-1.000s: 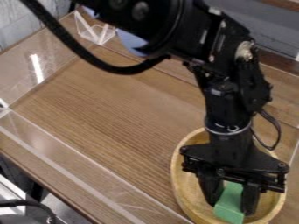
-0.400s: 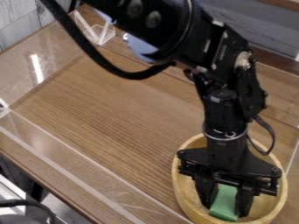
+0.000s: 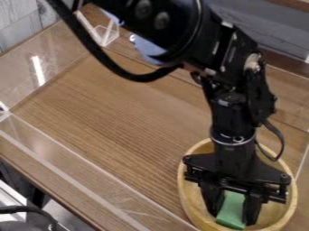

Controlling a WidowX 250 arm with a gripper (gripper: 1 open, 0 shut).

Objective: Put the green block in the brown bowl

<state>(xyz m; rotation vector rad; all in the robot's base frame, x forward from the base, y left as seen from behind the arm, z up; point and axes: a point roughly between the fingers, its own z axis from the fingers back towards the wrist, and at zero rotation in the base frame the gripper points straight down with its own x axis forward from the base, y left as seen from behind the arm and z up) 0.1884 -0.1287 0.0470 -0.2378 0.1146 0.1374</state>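
Observation:
The brown bowl (image 3: 191, 188) sits at the lower right of the wooden table, partly cut off by the frame's bottom edge. My gripper (image 3: 236, 209) points straight down into it, its two black fingers shut on the green block (image 3: 233, 210), which stands on end between them. The block's lower end is at or near the bowl's floor; I cannot tell if it touches. The black arm (image 3: 236, 99) rises above the bowl and covers its far rim.
A clear acrylic wall (image 3: 36, 68) runs along the left side and front of the wooden tabletop (image 3: 108, 117). A small clear stand (image 3: 103, 36) sits at the far back. The table's front edge drops away at lower left.
The gripper has gone down deeper into the bowl with the green block and shifted slightly left. Over the last half second nothing has moved.

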